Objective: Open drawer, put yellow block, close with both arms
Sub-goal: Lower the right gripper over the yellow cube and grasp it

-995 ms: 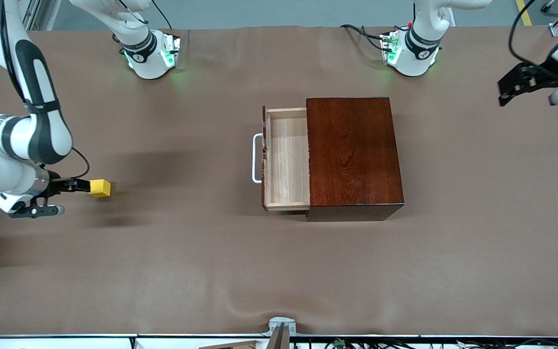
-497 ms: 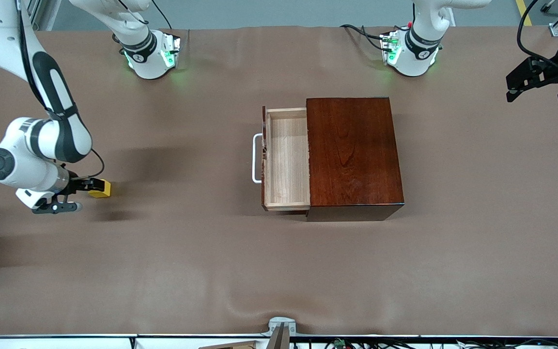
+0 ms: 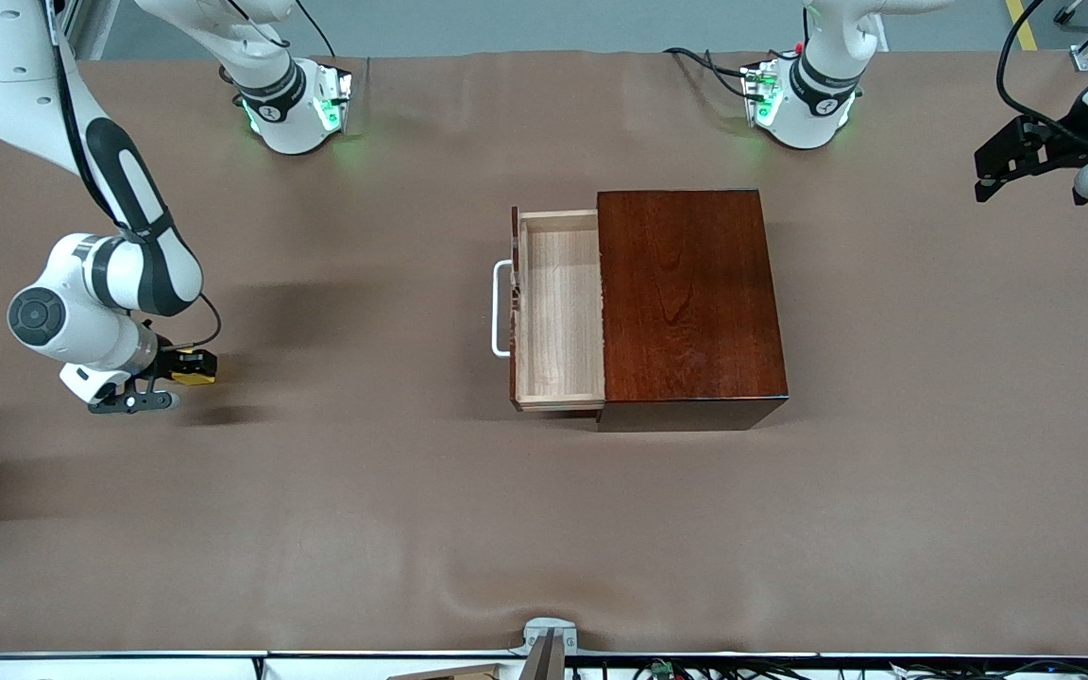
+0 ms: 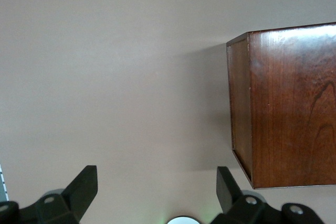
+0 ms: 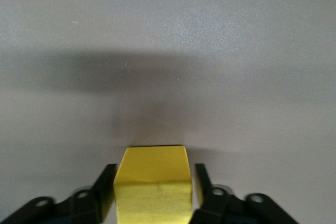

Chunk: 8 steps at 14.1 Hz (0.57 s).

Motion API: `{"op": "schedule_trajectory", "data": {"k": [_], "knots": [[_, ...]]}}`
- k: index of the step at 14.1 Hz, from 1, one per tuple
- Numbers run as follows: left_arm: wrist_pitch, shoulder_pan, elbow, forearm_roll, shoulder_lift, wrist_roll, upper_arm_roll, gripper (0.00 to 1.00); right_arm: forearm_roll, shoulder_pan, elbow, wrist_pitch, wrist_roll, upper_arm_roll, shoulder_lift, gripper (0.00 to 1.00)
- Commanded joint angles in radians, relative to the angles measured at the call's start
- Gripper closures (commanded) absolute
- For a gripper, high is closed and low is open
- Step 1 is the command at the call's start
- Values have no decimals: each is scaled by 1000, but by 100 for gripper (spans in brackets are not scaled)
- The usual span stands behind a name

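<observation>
The yellow block (image 3: 198, 367) lies on the table toward the right arm's end, far from the dark reddish-brown box (image 3: 686, 293). My right gripper (image 3: 187, 366) is low at the table with its fingers open on either side of the block (image 5: 152, 182); one finger touches it and a small gap shows at the other. The drawer (image 3: 558, 312) is pulled out, its pale wood floor bare, and its white handle (image 3: 501, 309) faces the right arm's end. My left gripper (image 3: 983, 175) is open and empty, up in the air past the box (image 4: 289, 103) at the left arm's end.
The brown table cover (image 3: 544, 529) is bare between the block and the drawer. The two green-lit arm bases (image 3: 294, 109) stand along the edge farthest from the front camera. A small metal fixture (image 3: 549, 637) sits at the nearest edge.
My right gripper has come down over the yellow block, so its fingers now stand astride it. The block has stayed in place. My left gripper has shifted slightly in the air.
</observation>
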Motion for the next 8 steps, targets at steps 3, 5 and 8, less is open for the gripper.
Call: {"op": "schedule_trajectory", "data": {"k": [3,5,8], "knots": [[1,87,3,-19,-14,18,-82,0,2,-12,-24,-6,15,8,-31,83],[-1,89,5,-19,-14,19,-79,0,2,-8,-23,-8,12,8,-45,100],[-3,89,5,-19,-11,19,-78,0,2,4,26,-93,11,11,-63,100]]}}
